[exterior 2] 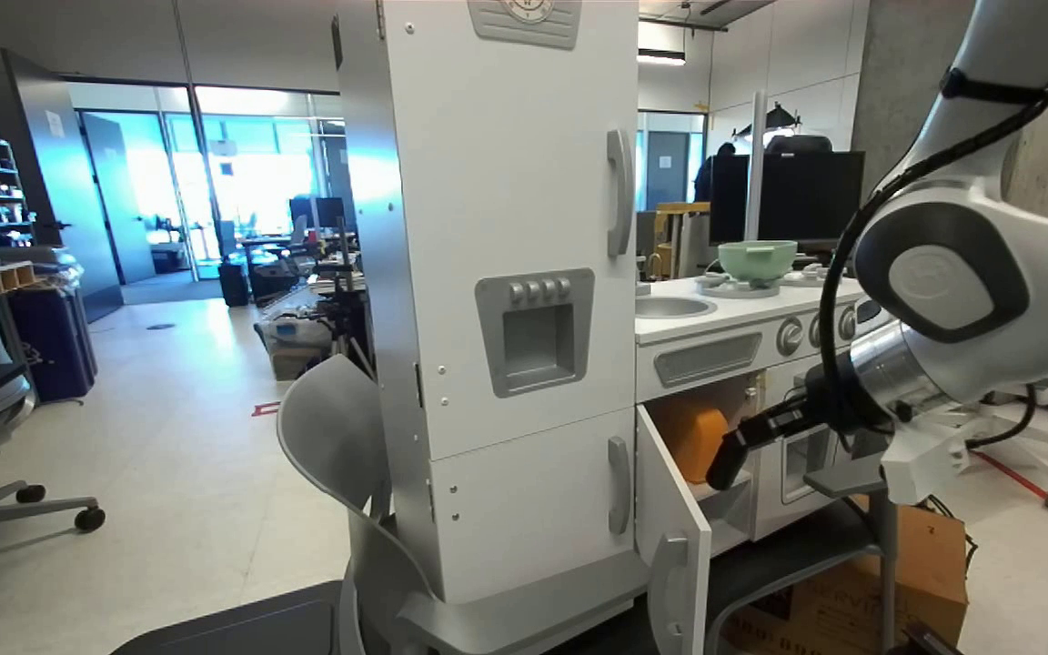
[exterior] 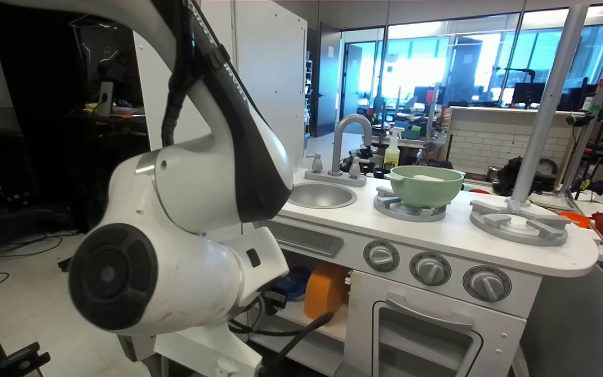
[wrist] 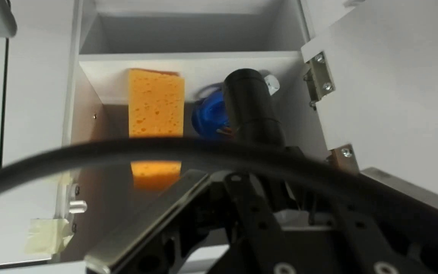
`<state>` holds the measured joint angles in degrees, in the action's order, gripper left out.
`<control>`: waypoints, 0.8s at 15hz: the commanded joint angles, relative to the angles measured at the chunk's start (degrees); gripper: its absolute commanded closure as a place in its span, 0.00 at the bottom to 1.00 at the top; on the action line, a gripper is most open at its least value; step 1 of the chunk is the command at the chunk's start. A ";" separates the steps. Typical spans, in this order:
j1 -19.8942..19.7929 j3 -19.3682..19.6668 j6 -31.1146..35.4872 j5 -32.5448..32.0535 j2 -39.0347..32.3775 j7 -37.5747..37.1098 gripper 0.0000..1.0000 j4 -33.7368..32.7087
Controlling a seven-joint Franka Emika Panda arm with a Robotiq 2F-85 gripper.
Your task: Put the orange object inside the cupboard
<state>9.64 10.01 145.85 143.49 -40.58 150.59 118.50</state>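
The sponge point(wrist: 156, 110) should be light and soft; pinch its sides. How wide the tool point(exterior 2: 730, 455) stands I cannot tell.

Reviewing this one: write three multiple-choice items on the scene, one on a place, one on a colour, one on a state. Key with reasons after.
1. Where does the orange object stand?
A) in the sink
B) on the shelf inside the cupboard
C) on the floor

2. What colour is the bowl on the burner?
A) pale green
B) red
C) black

3. How is the cupboard door?
A) shut
B) taken off
C) open

1 B: both exterior views show it there.
2 A: both exterior views show that colour.
3 C: the wrist view shows it swung out on its hinges.
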 commanded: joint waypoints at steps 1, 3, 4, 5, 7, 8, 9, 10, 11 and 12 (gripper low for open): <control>1.61 2.30 -1.83 1.53 -7.27 2.66 0.92 -10.51; 1.66 2.54 -1.47 1.55 -11.18 1.99 0.92 -16.43; 1.55 2.60 -1.35 1.58 -13.25 1.77 0.92 -19.37; 1.44 2.66 -1.58 1.62 -14.98 1.88 0.92 -21.86; 1.33 2.55 -1.33 1.60 -18.20 1.81 0.92 -26.26; -0.86 0.08 -0.33 1.56 -19.18 3.86 0.92 -28.31; -1.23 -0.41 -0.27 1.55 -20.51 4.17 0.92 -30.09; -1.57 -0.95 -0.09 1.55 -21.78 4.36 0.92 -31.88; -1.92 -1.52 0.24 1.54 -22.85 4.66 0.92 -33.49; -2.28 -2.11 0.51 1.54 -23.98 4.96 0.92 -35.06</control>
<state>9.57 10.50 144.76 143.50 -60.74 150.35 89.64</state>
